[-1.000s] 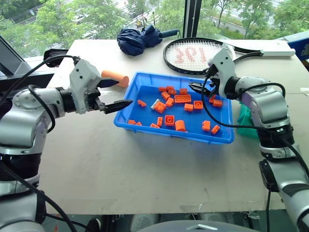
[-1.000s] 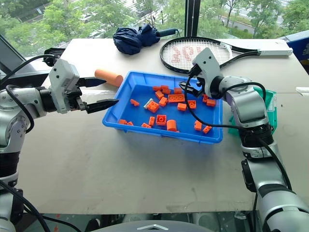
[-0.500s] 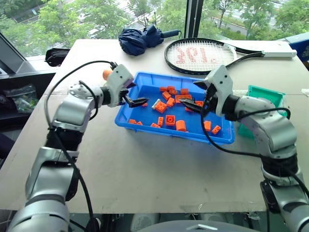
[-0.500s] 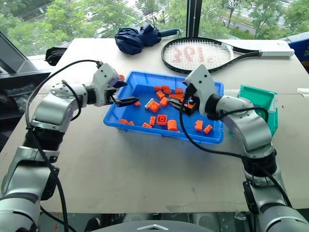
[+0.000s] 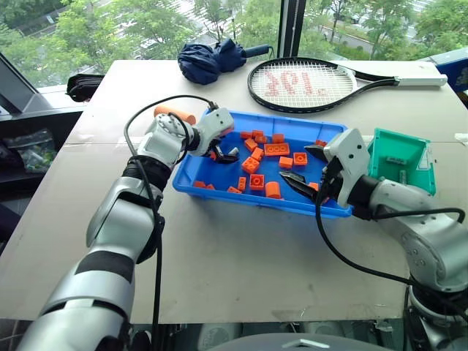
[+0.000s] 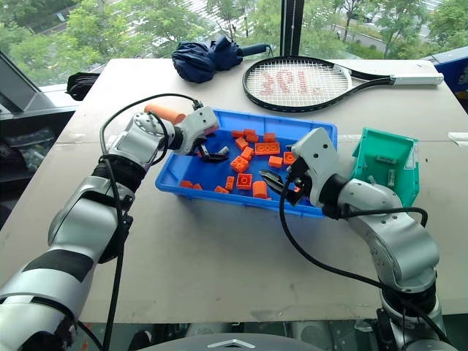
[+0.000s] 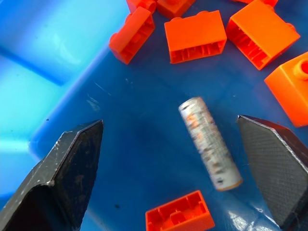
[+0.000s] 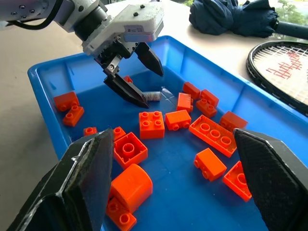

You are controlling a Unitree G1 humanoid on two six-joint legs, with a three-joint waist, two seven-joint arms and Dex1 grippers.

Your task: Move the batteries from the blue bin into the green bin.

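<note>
Your left hand (image 7: 168,159) has dropped into the blue bin (image 5: 219,121), fingers wide around a battery (image 7: 209,143). Right hand (image 5: 307,170) empty, spread. Green bin (image 5: 398,146) already holds some.

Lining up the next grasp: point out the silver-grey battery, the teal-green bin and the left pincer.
Slim silver-grey cylindrical battery (image 7: 209,143), left wrist view, mid-body.
Teal-green plastic bin (image 5: 420,146), left eye view, upper rim.
Left pincer (image 8: 139,78), right wrist view, between its fingertips.

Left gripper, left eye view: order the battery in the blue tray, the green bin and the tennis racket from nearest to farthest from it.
1. The battery, in the blue tray, lies between the open fingers of the left gripper.
2. The tennis racket, on the table behind the tray.
3. The green bin, past the tray's right end.
</note>
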